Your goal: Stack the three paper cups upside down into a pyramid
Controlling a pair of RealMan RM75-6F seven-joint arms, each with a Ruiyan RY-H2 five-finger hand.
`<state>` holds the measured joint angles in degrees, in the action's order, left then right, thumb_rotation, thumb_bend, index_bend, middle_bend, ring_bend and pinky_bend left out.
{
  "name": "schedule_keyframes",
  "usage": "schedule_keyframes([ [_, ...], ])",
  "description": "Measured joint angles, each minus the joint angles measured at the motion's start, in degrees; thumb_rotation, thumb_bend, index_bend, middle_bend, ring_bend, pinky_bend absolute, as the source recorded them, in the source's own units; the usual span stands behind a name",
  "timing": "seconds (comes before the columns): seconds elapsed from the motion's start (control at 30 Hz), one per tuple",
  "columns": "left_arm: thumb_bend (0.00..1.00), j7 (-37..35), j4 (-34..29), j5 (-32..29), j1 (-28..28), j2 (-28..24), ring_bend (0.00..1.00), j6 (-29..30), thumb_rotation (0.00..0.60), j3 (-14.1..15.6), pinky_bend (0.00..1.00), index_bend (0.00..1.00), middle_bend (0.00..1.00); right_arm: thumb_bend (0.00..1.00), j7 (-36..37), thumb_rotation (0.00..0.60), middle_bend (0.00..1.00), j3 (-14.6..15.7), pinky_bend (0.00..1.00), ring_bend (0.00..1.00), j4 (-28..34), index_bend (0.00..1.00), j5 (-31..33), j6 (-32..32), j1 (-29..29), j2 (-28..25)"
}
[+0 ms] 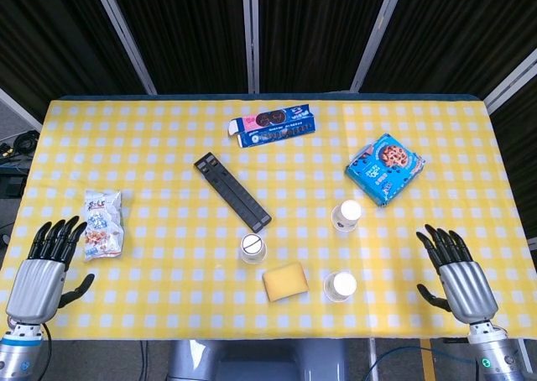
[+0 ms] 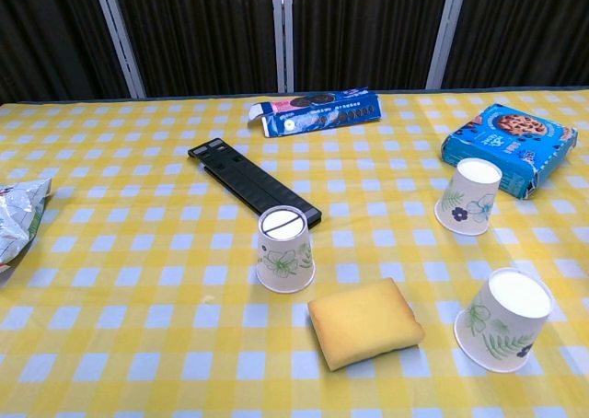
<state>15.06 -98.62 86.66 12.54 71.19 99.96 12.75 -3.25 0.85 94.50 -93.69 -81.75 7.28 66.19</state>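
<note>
Three white paper cups with leaf prints stand upside down and apart on the yellow checked cloth. One cup (image 1: 252, 247) (image 2: 285, 249) is near the middle. A second cup (image 1: 346, 215) (image 2: 467, 196) stands further right, beside the blue cookie box. The third cup (image 1: 340, 286) (image 2: 505, 319) is at the front right. My left hand (image 1: 44, 268) hovers at the front left edge, fingers spread, holding nothing. My right hand (image 1: 456, 271) is at the front right edge, open too. Neither hand shows in the chest view.
A yellow sponge (image 1: 285, 281) (image 2: 365, 322) lies between the middle and front cups. A black strip (image 1: 232, 191) (image 2: 254, 184) lies diagonally behind the middle cup. A blue cookie box (image 1: 385, 168), an open biscuit packet (image 1: 273, 125) and a snack bag (image 1: 102, 224) lie around.
</note>
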Motion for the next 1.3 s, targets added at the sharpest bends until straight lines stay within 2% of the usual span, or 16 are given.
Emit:
schedule_keyframes([
  [0.17, 0.27, -0.76, -0.30, 0.19, -0.84, -0.74, 0.00, -1.06, 0.600, -1.48, 0.00, 0.00, 0.00, 0.15, -0.79, 0.600, 0.00, 0.60, 0.00, 0.00, 5.55, 0.08, -2.37, 2.88, 2.11, -1.67],
  [0.3, 0.27, -1.40, -0.36, 0.82, -1.60, -1.23, 0.00, -1.31, 0.600, -2.28, 0.00, 0.00, 0.00, 0.15, -2.96, 0.600, 0.00, 1.10, 0.00, 0.00, 10.97, 0.08, -3.71, 7.08, 4.39, -2.17],
  [0.5, 0.27, -1.71, -0.26, 1.03, -2.18, -1.56, 0.00, -2.46, 0.600, -3.39, 0.00, 0.00, 0.00, 0.15, -6.92, 0.600, 0.00, 1.43, 0.00, 0.00, 15.39, 0.08, -2.51, 12.36, 6.90, -0.84],
  [1.2, 0.27, -3.48, -0.35, 2.10, -4.52, -2.68, 0.00, -4.80, 0.600, -6.65, 0.00, 0.00, 0.00, 0.17, -16.51, 0.600, 0.00, 1.52, 0.00, 0.00, 16.65, 0.10, 5.26, 18.74, 9.03, 5.62],
  [1.3, 0.27, -3.65, -0.45, 2.41, -4.94, -2.83, 0.00, -4.84, 0.600, -7.00, 0.00, 0.00, 0.00, 0.17, -17.60, 0.600, 0.00, 1.20, 0.00, 0.00, 16.74, 0.13, 7.05, 19.63, 9.52, 6.50],
])
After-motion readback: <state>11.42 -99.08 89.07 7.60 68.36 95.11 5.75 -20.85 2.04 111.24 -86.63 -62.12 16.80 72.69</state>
